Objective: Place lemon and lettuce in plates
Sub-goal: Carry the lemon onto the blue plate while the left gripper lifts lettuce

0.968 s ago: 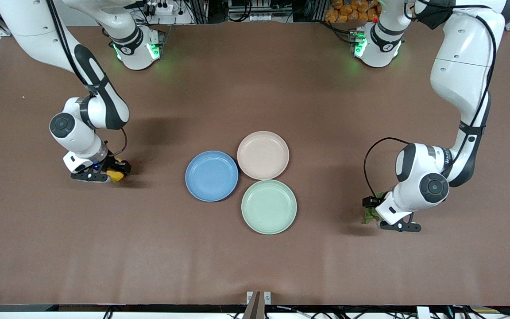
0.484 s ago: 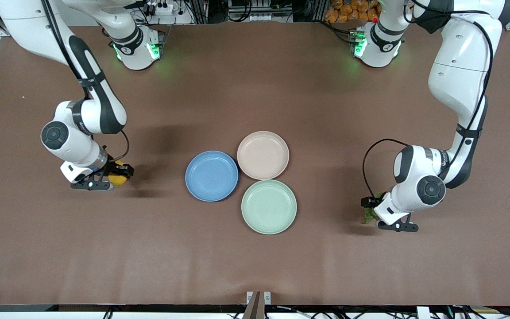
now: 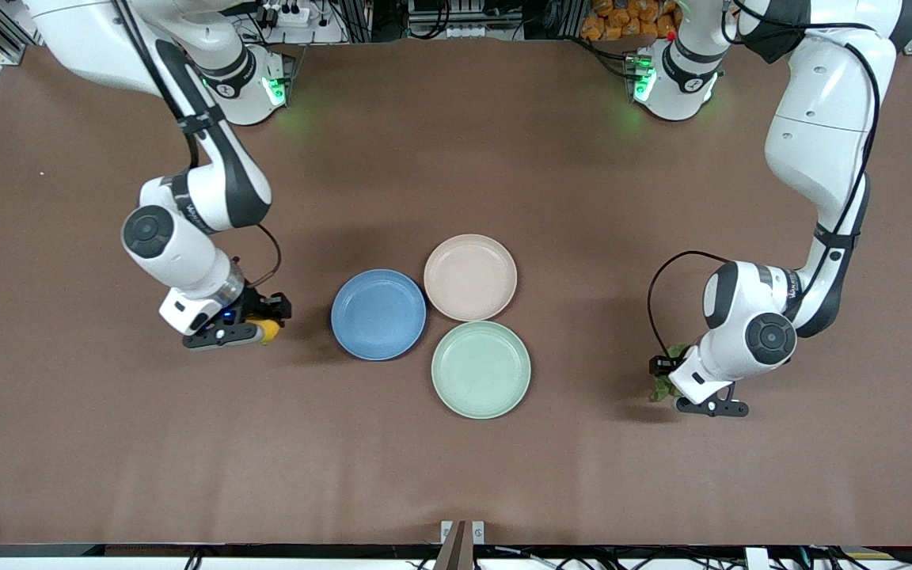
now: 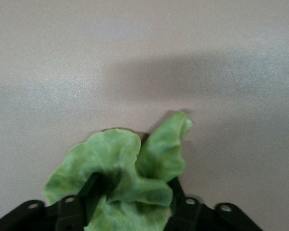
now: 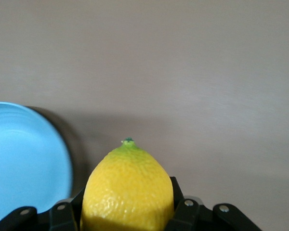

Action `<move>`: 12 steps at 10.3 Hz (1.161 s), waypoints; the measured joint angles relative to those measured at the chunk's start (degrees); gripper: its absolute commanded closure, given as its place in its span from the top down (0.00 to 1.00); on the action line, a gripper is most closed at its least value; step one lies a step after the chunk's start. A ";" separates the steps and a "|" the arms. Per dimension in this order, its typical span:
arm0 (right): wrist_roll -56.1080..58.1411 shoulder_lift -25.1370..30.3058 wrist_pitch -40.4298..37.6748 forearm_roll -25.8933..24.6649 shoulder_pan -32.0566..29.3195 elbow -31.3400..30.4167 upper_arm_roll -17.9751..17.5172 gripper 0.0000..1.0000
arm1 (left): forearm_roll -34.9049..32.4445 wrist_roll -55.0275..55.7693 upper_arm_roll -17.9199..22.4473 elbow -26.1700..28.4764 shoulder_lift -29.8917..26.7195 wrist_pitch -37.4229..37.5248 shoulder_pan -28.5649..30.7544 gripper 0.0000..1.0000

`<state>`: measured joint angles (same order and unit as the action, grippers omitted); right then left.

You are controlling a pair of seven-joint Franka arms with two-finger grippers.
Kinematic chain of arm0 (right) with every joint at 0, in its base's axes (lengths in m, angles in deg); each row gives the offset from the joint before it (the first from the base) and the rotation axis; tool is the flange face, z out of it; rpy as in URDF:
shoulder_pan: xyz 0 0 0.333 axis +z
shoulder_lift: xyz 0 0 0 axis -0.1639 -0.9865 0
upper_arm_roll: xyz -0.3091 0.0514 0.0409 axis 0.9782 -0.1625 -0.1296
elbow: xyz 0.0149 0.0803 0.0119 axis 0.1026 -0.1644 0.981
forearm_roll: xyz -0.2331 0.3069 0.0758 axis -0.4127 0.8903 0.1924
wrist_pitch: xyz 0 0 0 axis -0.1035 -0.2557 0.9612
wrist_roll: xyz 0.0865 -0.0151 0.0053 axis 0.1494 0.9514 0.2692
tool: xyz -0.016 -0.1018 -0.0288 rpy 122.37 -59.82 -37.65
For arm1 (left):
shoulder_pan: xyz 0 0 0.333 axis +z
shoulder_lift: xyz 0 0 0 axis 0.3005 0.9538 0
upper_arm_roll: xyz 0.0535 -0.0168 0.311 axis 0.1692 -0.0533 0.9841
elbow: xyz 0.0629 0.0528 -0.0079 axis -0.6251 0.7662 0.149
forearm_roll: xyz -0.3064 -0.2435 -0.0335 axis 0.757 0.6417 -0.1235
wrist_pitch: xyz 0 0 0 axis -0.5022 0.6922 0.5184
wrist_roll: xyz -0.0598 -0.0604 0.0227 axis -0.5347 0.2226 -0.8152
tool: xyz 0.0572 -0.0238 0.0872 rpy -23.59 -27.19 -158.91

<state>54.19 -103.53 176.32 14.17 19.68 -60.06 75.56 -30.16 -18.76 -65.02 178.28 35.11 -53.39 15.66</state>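
Lemon (image 3: 268,329) carried toward blue plate (image 3: 378,314) (unfilled).

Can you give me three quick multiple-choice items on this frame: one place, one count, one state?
1. Where is the mint-green plate relative to the blue plate and the beige-pink plate?
A. nearest the front camera
B. farthest from it
C. stacked on the blue one

2. How many plates lie on the table?
A. two
B. three
C. four

3. What is the right claw doing?
A. open over the blue plate
B. shut on the lemon
C. shut on the lettuce

Key: 1 A, it lies lowest in the front view. 2 B, blue, beige-pink and mint-green. 3 B, the right wrist view shows the lemon clamped between the fingers, beside the blue plate; the lettuce is at the left claw.
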 measured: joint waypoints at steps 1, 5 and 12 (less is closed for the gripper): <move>-2.02 -0.72 0.00 0.00 2.14 1.03 -0.27 0.00 | 0.00 0.02 -0.22 -0.05 -0.14 0.00 -0.03 0.00; -12.66 -7.29 0.08 -0.06 8.83 5.70 -0.41 0.00 | -0.08 1.30 -0.30 -0.26 -0.18 -0.30 -0.29 0.00; -24.03 -15.28 0.17 -2.75 13.86 11.05 -0.43 0.11 | -0.20 16.09 -5.47 0.50 -7.90 2.87 -4.79 0.00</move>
<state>30.16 -118.81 176.49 11.42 33.53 -49.01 75.12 -30.36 -2.67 -70.49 178.78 27.21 -50.51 10.87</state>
